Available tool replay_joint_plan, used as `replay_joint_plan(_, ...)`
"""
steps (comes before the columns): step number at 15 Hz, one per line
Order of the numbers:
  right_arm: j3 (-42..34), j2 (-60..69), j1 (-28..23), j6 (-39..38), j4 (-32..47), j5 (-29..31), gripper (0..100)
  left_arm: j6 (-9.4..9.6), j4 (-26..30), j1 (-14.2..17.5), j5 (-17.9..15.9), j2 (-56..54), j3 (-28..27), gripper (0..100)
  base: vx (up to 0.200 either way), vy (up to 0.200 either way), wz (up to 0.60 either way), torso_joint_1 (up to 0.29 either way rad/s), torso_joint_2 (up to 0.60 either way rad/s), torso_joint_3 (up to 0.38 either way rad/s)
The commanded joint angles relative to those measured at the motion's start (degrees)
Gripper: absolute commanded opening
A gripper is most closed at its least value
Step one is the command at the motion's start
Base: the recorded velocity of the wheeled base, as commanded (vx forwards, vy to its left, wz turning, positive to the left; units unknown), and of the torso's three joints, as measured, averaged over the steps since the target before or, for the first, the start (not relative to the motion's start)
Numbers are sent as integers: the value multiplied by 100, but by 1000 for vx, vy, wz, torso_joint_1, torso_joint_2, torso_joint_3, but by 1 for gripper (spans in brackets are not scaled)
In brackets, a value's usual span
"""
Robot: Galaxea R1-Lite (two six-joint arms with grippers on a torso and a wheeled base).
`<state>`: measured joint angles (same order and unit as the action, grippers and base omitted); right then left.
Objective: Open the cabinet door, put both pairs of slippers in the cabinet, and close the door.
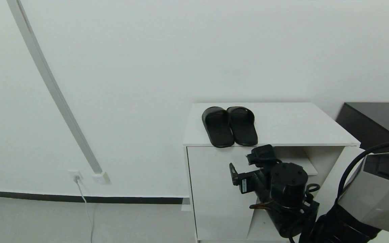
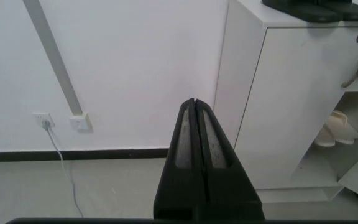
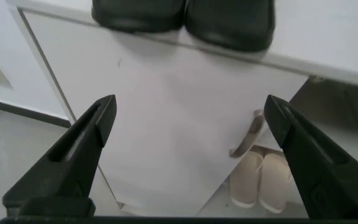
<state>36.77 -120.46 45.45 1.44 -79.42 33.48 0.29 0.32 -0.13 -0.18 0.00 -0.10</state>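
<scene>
A pair of black slippers (image 1: 230, 126) lies on top of the white cabinet (image 1: 282, 125), near its front edge. The cabinet's left door (image 1: 214, 189) is closed; the right side stands open, showing a shelf (image 1: 304, 165). A pair of beige slippers (image 3: 260, 177) rests inside on the bottom. My right gripper (image 1: 245, 162) hangs open in front of the left door, just below the black slippers (image 3: 182, 15), with nothing between its fingers (image 3: 98, 121). My left gripper (image 2: 194, 106) is shut and empty, off to the cabinet's left, with the beige slippers (image 2: 337, 127) in its view.
The left door's handle (image 3: 247, 134) runs along its inner edge. A dark table (image 1: 373, 125) stands to the cabinet's right. On the wall to the left are a slanted cable duct (image 1: 52, 87) and a socket with a cord (image 1: 76, 177) trailing to the floor.
</scene>
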Motion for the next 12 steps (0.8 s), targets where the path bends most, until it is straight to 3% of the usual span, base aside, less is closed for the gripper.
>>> replay_joint_plan(1, -38, 5, -36, -3, -65, -8, 100, -3, -5, -4, 1, 9, 1, 0, 0, 0, 0, 261, -593, -334)
replay_joint_plan(12, -214, 312, -62, 14, -170, -8, 100, -3, 3, -4, 1, 9, 1, 0, 0, 0, 0, 196, -427, -232)
